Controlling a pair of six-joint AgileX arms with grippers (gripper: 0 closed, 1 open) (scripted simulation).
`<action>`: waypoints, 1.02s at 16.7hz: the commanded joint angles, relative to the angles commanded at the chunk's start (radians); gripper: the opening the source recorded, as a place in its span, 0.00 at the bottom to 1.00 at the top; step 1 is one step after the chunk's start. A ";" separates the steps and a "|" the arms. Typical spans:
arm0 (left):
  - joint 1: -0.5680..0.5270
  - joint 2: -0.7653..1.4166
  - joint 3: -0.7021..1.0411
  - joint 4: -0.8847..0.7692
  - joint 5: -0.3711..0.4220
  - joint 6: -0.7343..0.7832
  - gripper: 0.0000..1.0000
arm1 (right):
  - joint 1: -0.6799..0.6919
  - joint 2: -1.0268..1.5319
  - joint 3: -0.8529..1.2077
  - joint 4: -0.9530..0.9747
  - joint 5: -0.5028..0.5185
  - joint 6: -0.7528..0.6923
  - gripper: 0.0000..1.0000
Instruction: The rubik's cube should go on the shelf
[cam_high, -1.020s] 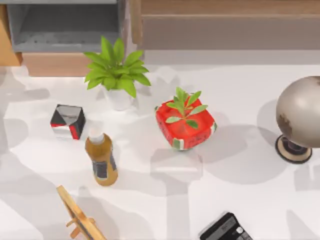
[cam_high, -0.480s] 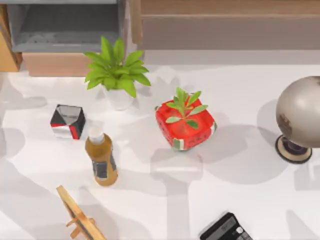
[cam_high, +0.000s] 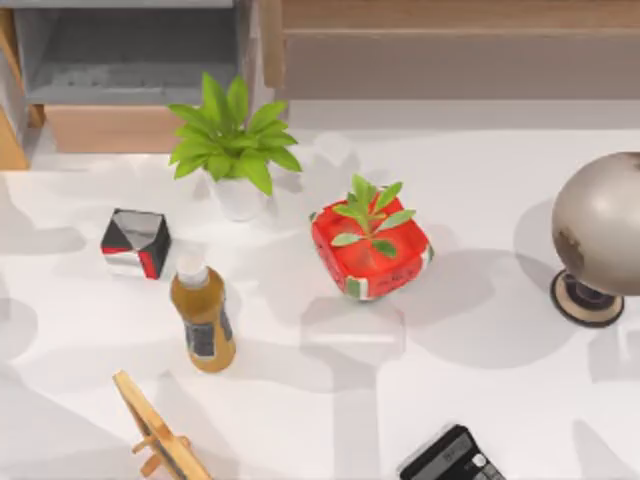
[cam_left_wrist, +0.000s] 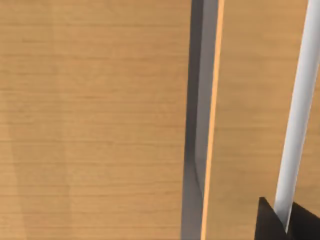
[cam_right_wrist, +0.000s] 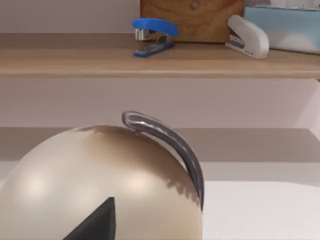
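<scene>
1. The rubik's cube: we cannot tell where it lies. The small cube at the worktop's left edge is a black-white-red box (cam_high: 135, 243) with triangular faces, a different object.
2. The shelf (cam_high: 450, 14) runs along the far edge of the worktop, towards its right corner, and is cut off at the top of the top view. The right wrist view shows a blue stapler (cam_right_wrist: 152, 35), a white stapler (cam_right_wrist: 247, 36), a wooden block (cam_right_wrist: 192, 20) and a pale blue box (cam_right_wrist: 285, 25) on the shelf, the last two cut off.
3. The left gripper (cam_left_wrist: 270, 227) shows two dark fingertips closed on a grey bar handle, held close to tan wooden panels with a grey gap between them.
4. The right gripper (cam_right_wrist: 95, 222) appears as a dark wedge over the globe (cam_high: 605, 225). Its state cannot be told.
5. The globe stands at the right edge, partly cut off.
6. A red planter (cam_high: 370, 250) with a green sprout sits mid-worktop. A leafy potted plant (cam_high: 232, 140) stands nearer the far edge, in front of a grey cubby (cam_high: 130, 55) at the far left corner.
7. A brown bottle (cam_high: 203, 320) stands just beside the black-white-red box, on its near side.
8. A wooden easel (cam_high: 155, 430) and a calculator (cam_high: 452, 458) sit at the near edge, both cut off.
</scene>
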 joint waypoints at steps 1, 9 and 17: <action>0.000 0.000 0.000 0.000 0.000 0.000 0.00 | 0.000 0.000 0.000 0.000 0.000 0.000 1.00; 0.047 -0.056 -0.133 0.072 0.051 0.003 0.00 | 0.000 0.000 0.000 0.000 0.000 0.000 1.00; 0.085 -0.095 -0.235 0.128 0.087 0.006 0.00 | 0.000 0.000 0.000 0.000 0.000 0.000 1.00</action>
